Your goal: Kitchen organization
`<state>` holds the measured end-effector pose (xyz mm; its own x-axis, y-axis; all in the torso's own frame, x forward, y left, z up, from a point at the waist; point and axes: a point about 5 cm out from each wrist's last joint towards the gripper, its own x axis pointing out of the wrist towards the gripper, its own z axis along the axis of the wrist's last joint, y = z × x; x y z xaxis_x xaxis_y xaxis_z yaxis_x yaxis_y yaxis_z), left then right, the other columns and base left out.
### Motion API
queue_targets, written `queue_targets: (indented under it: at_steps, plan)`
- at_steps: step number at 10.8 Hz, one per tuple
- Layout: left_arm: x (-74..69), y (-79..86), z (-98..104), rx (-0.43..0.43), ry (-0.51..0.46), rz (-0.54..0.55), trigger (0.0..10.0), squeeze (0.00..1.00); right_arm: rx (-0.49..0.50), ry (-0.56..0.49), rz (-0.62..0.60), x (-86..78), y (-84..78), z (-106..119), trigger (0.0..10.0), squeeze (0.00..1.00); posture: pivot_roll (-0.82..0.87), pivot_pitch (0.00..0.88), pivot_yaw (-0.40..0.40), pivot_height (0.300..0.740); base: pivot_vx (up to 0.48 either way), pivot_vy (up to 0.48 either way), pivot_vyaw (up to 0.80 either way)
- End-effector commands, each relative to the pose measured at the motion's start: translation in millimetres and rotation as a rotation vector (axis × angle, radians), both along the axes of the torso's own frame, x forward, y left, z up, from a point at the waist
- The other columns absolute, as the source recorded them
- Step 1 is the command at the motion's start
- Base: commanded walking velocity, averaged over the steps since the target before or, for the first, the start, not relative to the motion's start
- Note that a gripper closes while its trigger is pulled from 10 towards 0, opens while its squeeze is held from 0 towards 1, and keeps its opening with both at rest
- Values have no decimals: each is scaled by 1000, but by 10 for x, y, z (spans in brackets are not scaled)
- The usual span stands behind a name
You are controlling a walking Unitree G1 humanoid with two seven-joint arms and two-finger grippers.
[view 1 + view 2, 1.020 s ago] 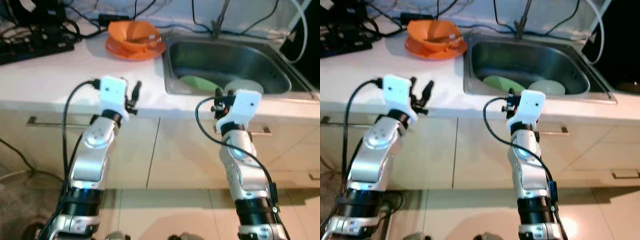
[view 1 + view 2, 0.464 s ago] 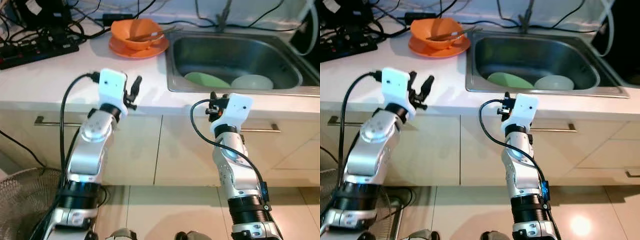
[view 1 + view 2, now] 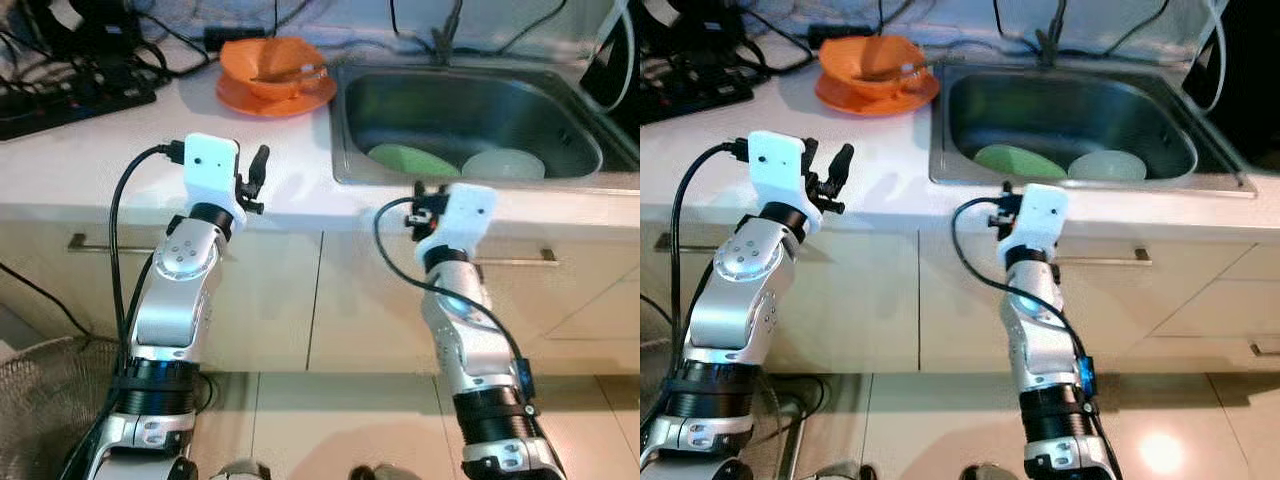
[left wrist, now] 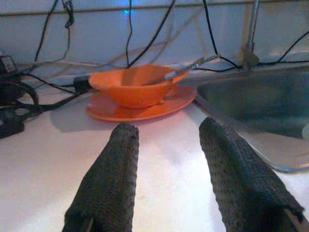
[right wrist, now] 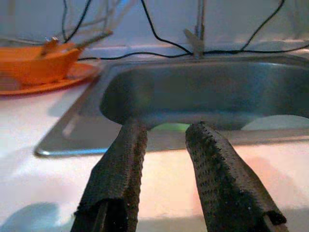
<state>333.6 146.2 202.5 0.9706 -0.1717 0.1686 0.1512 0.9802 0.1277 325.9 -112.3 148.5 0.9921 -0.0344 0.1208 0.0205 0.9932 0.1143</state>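
Left eye view shows a white desk with a steel sink set in it at about 1 o'clock. An orange bowl stands on an orange plate at 11 o'clock on the desk, just beside the sink, and a utensil lies in the bowl. Inside the sink lie a green plate and a pale bowl, near each other. The left gripper hovers over the desk edge, jaws spread and holding nothing. The right gripper is before the sink rim, jaws spread too. Black cables lie at 10 o'clock.
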Motion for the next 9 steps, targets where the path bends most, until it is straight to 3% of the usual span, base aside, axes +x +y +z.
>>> queue_targets:
  at_steps: [1, 6, 9]
  plan:
    - [-7, -18, 14, -3, -7, 0, 10000, 0, -8, -8, 6, 11, 9, 21, 10000, 0, 13, 41, -51, 740, 315, 0, 0]
    - [-10, -29, 6, -3, -5, -5, 10000, 0, -20, -10, 27, -4, 45, 7, 10000, 0, 15, 30, -45, 740, 322, 0, 0]
    - [-10, -38, 10, -3, -6, -8, 10000, 0, -1, -22, 17, -8, 35, 23, 10000, 0, 15, 27, -45, 740, 331, 0, 383]
